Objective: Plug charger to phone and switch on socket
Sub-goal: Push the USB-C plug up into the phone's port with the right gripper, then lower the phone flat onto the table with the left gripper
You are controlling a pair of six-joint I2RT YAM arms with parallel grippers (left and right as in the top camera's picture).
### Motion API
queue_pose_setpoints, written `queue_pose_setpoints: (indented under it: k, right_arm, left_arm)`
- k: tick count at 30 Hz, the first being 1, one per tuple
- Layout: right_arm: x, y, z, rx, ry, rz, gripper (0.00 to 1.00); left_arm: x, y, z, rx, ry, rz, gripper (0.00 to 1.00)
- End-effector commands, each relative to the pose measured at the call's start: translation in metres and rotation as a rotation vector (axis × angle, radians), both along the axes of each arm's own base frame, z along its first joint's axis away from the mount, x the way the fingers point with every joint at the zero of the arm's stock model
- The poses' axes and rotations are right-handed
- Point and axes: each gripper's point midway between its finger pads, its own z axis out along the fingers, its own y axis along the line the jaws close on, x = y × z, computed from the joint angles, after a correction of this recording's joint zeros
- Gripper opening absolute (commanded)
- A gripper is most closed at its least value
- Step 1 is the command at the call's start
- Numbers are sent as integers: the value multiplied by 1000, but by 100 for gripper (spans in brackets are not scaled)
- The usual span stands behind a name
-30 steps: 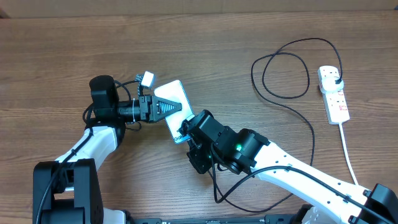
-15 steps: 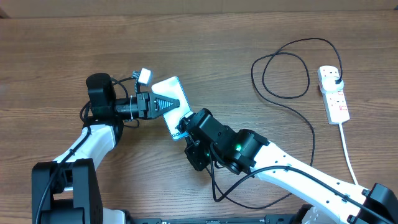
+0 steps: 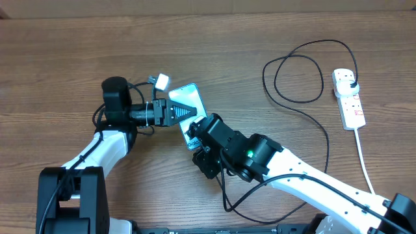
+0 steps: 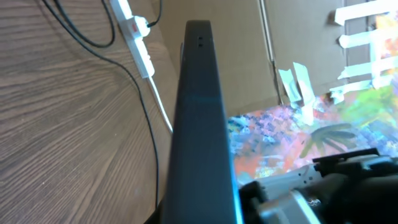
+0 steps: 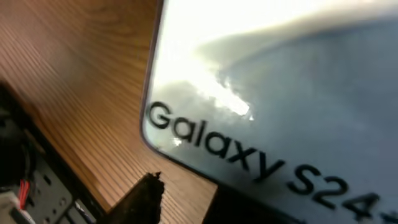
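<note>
Well, the left gripper [image 3: 185, 112] is pinching the phone [image 3: 188, 97], its two dark fingers pressed together with the handset between them, a little left of centre above the wooden table [image 3: 65, 58]. From above the lit, pale screen faces up and the phone sits at a slant, its lettered end pointing down toward the right arm. The left wrist camera sees the phone [image 4: 199, 124] edge-on, a slim dark strip running straight up the middle of its view, with the socket [image 4: 134, 37] far off behind it. The phone is lifted clear of the wood. The right gripper [image 3: 195, 133] is right at that lettered end, and its own camera is filled by the screen [image 5: 280, 81] with "Galaxy S24" across it and one dark fingertip [image 5: 146, 196] just below the corner; those fingers are partly spread, not pinching anything. Over on the far right, the socket [image 3: 350, 104] lies well apart from both arms, its thick white cord [image 3: 363, 153] trailing toward the near edge. The charger [image 3: 323, 83] has its white plug [image 3: 351, 84] seated in the strip, and the thin cable loops once, then sweeps down under the right arm; its connector tip is hidden.
</note>
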Motion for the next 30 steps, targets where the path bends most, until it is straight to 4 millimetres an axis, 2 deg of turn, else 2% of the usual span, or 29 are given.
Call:
queue_pose_setpoints:
  k: [1, 3, 5, 6, 8, 10, 12, 14, 17, 20, 26, 30]
  right_arm:
    - [5, -3, 35, 52, -66, -16, 45]
    - [0, -9, 43, 55, -69, -17, 55]
    - [-7, -18, 52, 55, -70, -18, 60]
    - [-11, -29, 59, 41, -79, -27, 64]
    - [-15, -48, 66, 10, -101, -51, 85]
    - [-18, -69, 73, -18, -120, -99, 91]
    - [-21, -91, 82, -34, -142, -176, 92]
    - [-25, -106, 91, -26, -159, -227, 92]
    - [-32, -118, 105, 21, -176, -261, 93]
    - [-37, -125, 118, 74, -202, -270, 93]
    - [-40, -127, 121, 88, -206, -276, 94]
    - [-41, -129, 118, 77, -199, -276, 95]
  left_arm:
    - [12, -1, -10, 47, 34, 82, 4]
    - [19, -2, -19, 81, 78, 135, 4]
    - [24, -5, -30, 126, 128, 189, 4]
    - [28, -9, -39, 162, 174, 231, 4]
    - [30, -21, -46, 198, 198, 260, 4]
    - [32, -33, -48, 230, 194, 277, 4]
    - [36, -47, -50, 291, 187, 304, 4]
    - [42, -51, -52, 373, 175, 332, 4]
    - [52, -37, -64, 589, 182, 392, 4]
    - [61, -27, -65, 717, 169, 337, 4]
    - [75, -33, -77, 716, 152, 111, 4]
    - [63, -52, -91, 593, 94, -102, 4]
